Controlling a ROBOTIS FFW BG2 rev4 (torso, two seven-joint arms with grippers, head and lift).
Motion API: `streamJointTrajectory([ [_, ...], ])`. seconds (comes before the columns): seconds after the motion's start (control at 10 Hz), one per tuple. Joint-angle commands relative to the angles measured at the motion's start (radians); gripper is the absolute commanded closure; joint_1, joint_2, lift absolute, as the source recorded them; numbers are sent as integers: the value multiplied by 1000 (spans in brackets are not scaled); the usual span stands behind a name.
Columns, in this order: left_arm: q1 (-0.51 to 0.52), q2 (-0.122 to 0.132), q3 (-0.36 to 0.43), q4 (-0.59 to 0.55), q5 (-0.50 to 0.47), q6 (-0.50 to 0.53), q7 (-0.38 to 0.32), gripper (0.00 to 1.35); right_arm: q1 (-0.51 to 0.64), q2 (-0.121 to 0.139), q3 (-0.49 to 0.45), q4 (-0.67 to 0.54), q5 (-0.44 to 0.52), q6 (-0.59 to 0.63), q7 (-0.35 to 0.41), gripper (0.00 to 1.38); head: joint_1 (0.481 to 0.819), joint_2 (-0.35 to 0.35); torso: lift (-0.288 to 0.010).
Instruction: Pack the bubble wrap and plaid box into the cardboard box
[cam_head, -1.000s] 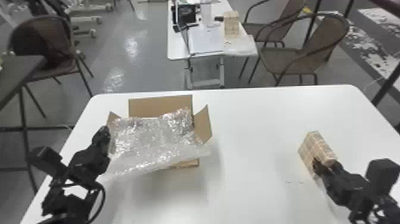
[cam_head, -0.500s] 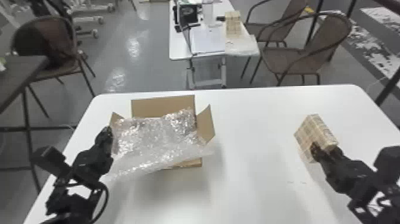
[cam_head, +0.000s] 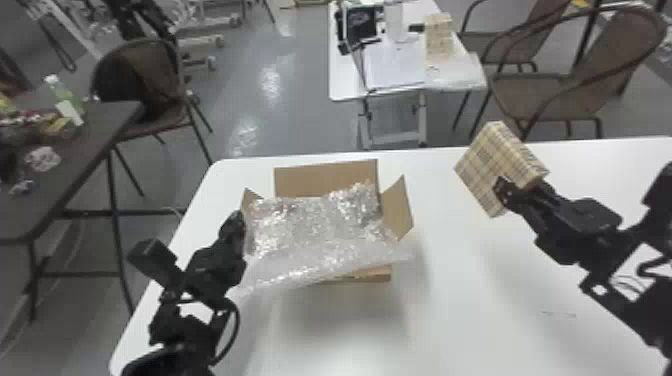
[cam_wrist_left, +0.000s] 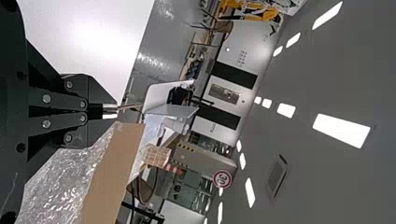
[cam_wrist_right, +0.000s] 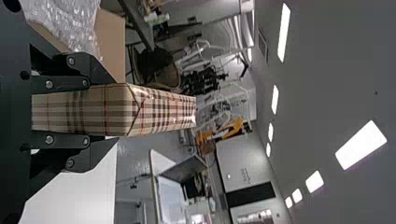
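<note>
Transfer time: my right end effector (cam_wrist_right: 112, 110) grips the plaid box (cam_head: 479, 167), my left (cam_wrist_left: 110, 111) apparently pinching a flap (cam_head: 249, 197); cardboard box (cam_head: 325, 180) next!

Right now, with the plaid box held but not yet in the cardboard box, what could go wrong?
The bubble wrap lies across the opening of the cardboard box and droops over its front, so the plaid box might snag on it.
The plaid box juts well past the right tool, so bumping the raised right flap could twist it.
The left tool, at the left flap, might drag the carton.
</note>
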Motion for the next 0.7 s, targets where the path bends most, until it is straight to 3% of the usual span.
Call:
streamJointTrajectory([
  [0.0,-7,0,-7,7,-4,2,1,1211,-79,-1,53,23,-51,70,60,1012,695,263,-89],
  [0.4,-29,5,-30,24,-4,1,1,1211,-229,-8,192,202,-223,161,221,1032,692,350,-89],
  [0.6,-39,8,-43,33,-2,-1,-1,1211,-289,8,230,347,-278,193,313,1032,695,350,-89],
])
